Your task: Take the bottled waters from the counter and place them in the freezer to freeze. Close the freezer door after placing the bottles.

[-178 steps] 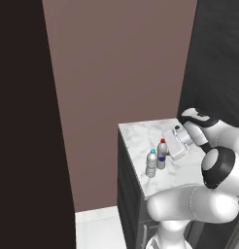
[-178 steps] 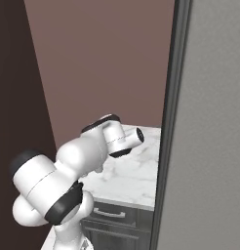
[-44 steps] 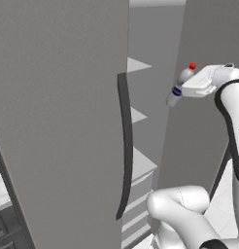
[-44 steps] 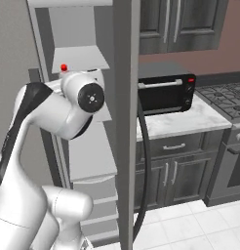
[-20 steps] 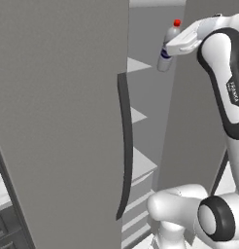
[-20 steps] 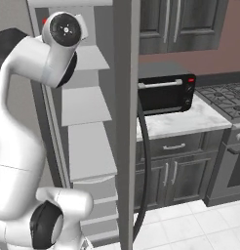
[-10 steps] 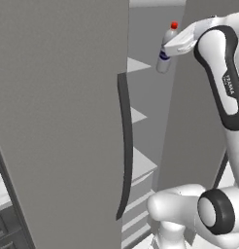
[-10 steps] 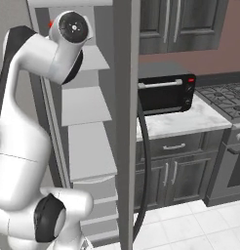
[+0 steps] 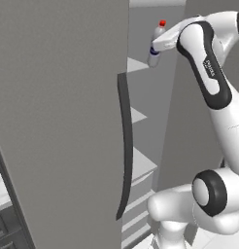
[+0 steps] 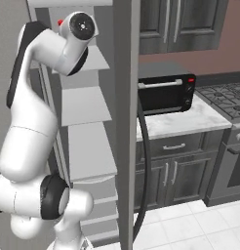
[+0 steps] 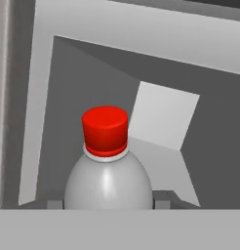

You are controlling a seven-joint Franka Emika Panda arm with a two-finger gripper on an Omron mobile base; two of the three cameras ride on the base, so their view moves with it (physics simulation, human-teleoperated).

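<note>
- I have the hand clamped on the red-capped bottle, gripping it around the body; in the hand view the fingertips sit on either side of its shoulder.
- The bottle stands upright in the grip, cap up, which I judge is how it should be set down so it stays standing on a shelf.
- The arm is stretched high, so the hand holds the bottle up in the open freezer, just above the top shelf that juts out below it.
- Ahead of the hand I see the freezer's grey back wall and a pale shelf surface beyond the cap; the bottle is not resting on anything yet.
- The freezer door stands wide open beside the arm, with its dark handle hanging down its edge, so there's room to reach in.
- My read: this is the placing step for the first bottle. Next it needs lowering onto a shelf before I release. The risk is a tip if it's let go too high.
</note>
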